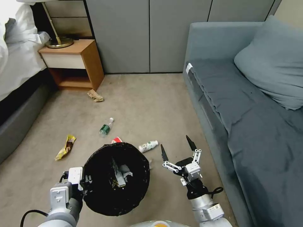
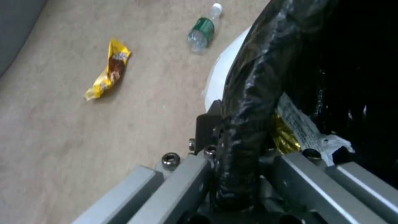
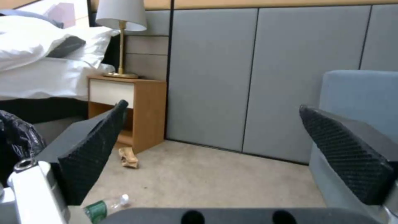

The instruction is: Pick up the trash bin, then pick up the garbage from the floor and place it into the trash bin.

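left gripper (image 1: 84,181) holding the trash bin (image 1: 94,195) clear of the carpet, right gripper (image 1: 178,149) empty beside it.

the left jaws are clamped on the bin's bag-wrapped rim; wrappers and tissue lie inside the bin. the right jaws stand wide apart, grasping nothing, between the bin and the sofa (image 1: 252,126). beyond the bin lie a white bottle (image 1: 147,146), a red-white packet (image 1: 116,140), a green-label bottle (image 1: 106,127), a yellow wrapper (image 1: 66,147) and, farthest, a brown paper bag (image 1: 95,95).

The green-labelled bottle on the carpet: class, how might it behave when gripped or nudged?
The green-labelled bottle lies on its side, so a nudge would probably roll it. It looks clear and nearly empty, so likely light. Its thin plastic may dent under the open right gripper.
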